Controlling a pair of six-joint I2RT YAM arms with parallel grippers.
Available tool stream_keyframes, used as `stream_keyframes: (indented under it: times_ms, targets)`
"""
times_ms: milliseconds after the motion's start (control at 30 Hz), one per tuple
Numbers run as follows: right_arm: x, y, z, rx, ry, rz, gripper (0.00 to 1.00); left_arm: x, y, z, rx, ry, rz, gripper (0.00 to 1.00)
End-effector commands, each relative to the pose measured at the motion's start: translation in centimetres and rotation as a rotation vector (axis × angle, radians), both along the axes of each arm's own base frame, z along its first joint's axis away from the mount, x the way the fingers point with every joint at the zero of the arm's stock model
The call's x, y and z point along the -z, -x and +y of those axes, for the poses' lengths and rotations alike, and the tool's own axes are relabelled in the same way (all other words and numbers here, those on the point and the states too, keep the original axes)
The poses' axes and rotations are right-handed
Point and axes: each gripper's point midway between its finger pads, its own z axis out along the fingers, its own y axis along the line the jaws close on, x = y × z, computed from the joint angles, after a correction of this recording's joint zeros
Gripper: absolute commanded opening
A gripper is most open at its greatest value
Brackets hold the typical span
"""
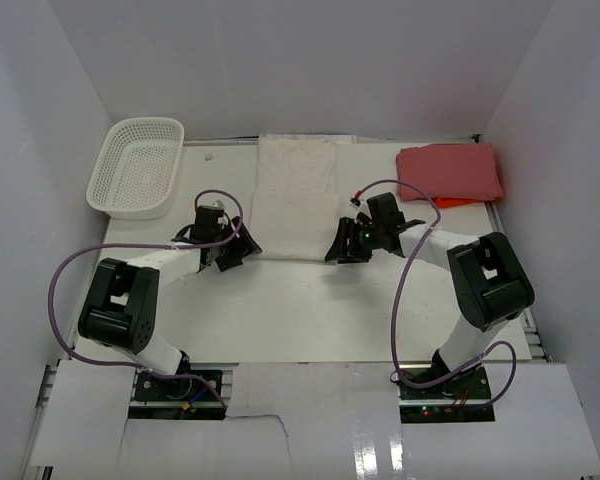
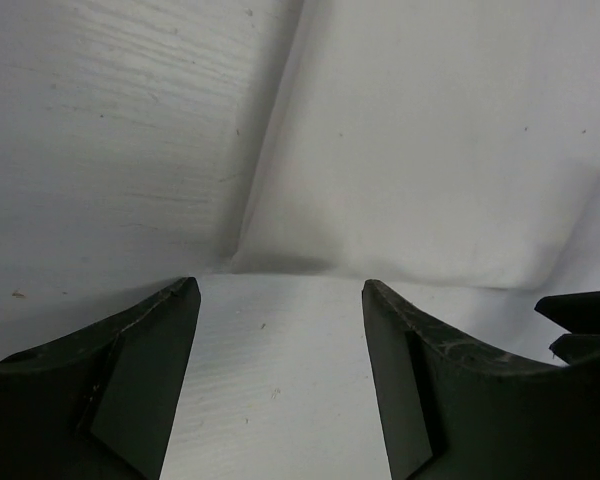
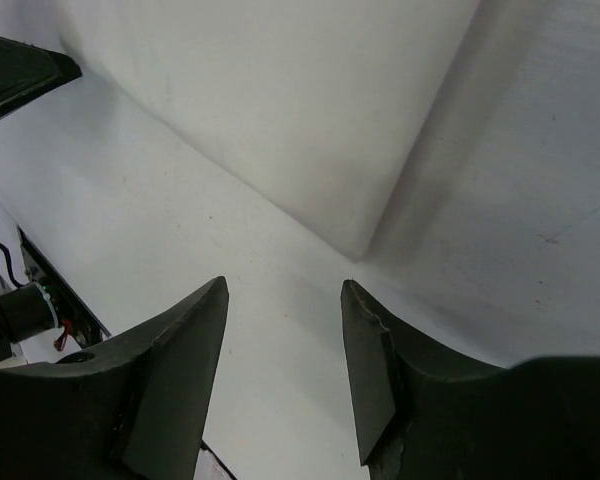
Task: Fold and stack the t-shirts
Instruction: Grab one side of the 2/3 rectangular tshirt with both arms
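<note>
Left gripper and right gripper — jaws spread, empty — flank the folded cream-white t-shirt; red t-shirt apart

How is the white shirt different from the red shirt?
The white shirt is cream, while the red shirt is bright red. The white shirt is a long, flat strip in the middle of the table. The red shirt is a shorter, thicker-looking bundle at the far right corner. The white shirt runs away from the arms, and the red shirt lies sideways. Both are folded and rest on the table.
</note>
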Motion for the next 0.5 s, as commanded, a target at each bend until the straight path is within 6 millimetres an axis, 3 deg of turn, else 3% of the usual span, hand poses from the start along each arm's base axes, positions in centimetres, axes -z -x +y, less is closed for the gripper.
stream_keyframes:
  times_ms: [0, 467]
  targets:
    - [0.8, -0.8, 0.2, 0.048, -0.001, -0.008, 0.56, 0.0, -0.7, -0.3, 0.003, 0.013, -0.023, 0.77]
    - [2.7, -2.6, 0.5, 0.099, 0.014, 0.009, 0.54, 0.7, -1.6, -0.2, 0.000, -0.003, -0.018, 0.77]
